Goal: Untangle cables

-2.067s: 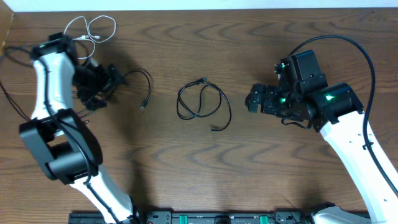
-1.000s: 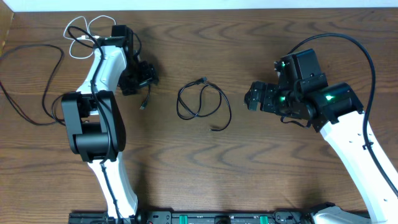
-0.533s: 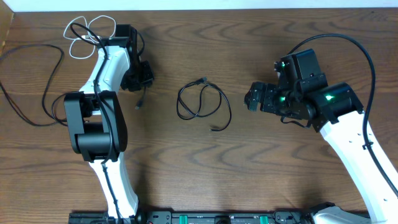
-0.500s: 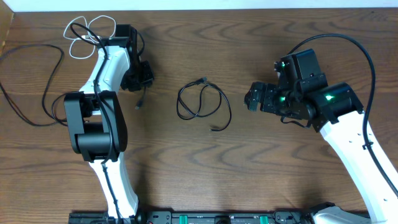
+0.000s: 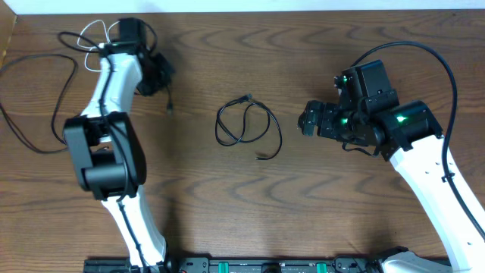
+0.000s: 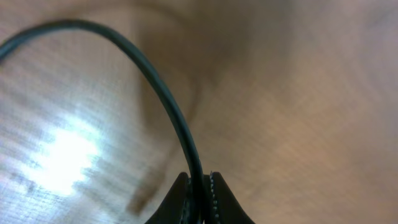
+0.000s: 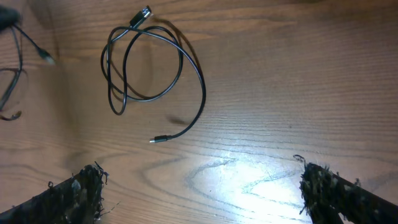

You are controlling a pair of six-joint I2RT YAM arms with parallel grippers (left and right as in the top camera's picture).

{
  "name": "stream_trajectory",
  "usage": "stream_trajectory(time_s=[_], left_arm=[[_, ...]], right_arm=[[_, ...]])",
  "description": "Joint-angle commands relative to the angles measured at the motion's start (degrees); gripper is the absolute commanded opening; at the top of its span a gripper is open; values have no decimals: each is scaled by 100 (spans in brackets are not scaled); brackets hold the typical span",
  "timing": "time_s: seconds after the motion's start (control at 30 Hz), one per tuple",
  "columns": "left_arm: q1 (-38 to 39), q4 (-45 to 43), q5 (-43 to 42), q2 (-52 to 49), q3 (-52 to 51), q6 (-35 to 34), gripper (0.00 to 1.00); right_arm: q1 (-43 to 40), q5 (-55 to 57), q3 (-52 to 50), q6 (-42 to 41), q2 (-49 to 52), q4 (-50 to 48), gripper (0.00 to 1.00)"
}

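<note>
In the overhead view my left gripper [image 5: 158, 76] is at the far left of the table, shut on a thin black cable [image 5: 167, 98] whose free plug end trails toward the table's front. The left wrist view shows that cable [image 6: 177, 118] pinched between the fingertips [image 6: 214, 196] and arching up to the left. A second black cable [image 5: 246, 125] lies in a loose coil at the table's middle, also in the right wrist view [image 7: 155, 68]. My right gripper [image 5: 307, 121] stands open to the right of the coil, apart from it, with nothing between its fingers [image 7: 74, 193].
A white cable [image 5: 89, 27] loops at the back left, partly hidden by the left arm. A long black cable [image 5: 42, 58] curves round the far left edge of the table. The right arm's own thick black cable [image 5: 447, 72] arcs over the right side.
My left gripper has shut on the black cable and moved back and left with it, drawing its plug end away from the coil. The right arm and the coil have not moved.
</note>
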State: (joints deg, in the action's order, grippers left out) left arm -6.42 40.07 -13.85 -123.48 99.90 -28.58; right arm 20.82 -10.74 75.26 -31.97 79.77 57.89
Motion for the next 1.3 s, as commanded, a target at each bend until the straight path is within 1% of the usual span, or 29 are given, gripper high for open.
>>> stream_trajectory(time_s=[0.0,0.07,0.13,0.23,0.33,0.4,0.47,0.57,0.63,0.7,0.8,0.83,0.87,0.93,1.0,1.03,1.1,1.2,1.27], left_arm=[[-184,-345,-852,417,188,-476,8],[-238,-612,-1113,450,188,-487,8],[-245,-857,-1300,457,188,-658,7],[-243,-1300,-1613,457,188,-1003,8],[-240,-2006,-2044,457,188,-1373,8],[-243,-2345,-2175,457,188,-1644,7],[-243,-2420,-2175,457,188,-1779,8],[-256,-2262,-2129,455,186,-1635,8],[-282,-2074,-2035,455,186,-1484,8],[-354,-1794,-1838,455,186,-1478,8],[-490,-1370,-1537,455,186,-1473,16],[-544,-1248,-1502,455,186,-1386,17],[-584,-1182,-1504,455,186,-1272,22],[-671,-999,-1504,455,186,-957,36],[-748,-848,-1502,455,186,-678,37],[-785,-778,-1493,455,186,-557,39],[-872,-577,-1298,455,186,-459,51],[-962,-216,-949,455,186,-402,53],[-970,-59,-957,455,186,-31,53]], right_arm=[[28,-35,79,79,7,11,99],[28,-35,79,81,7,4,99],[28,-33,79,79,7,-2,99],[28,-33,79,81,7,-4,99],[28,-33,79,81,7,0,99],[28,-33,79,81,7,2,99],[28,-33,79,81,7,0,99],[28,-33,79,81,7,9,99],[28,-33,76,92,7,17,99],[28,-33,76,101,7,15,99],[28,-33,76,98,7,15,99],[28,-35,76,98,7,15,99],[28,-35,76,98,7,15,99],[28,-35,76,98,7,13,99],[28,-35,76,98,7,4,99],[28,-35,76,98,7,0,99],[28,-35,76,98,7,2,99],[28,-37,76,96,7,15,99],[28,-35,76,96,7,11,99]])
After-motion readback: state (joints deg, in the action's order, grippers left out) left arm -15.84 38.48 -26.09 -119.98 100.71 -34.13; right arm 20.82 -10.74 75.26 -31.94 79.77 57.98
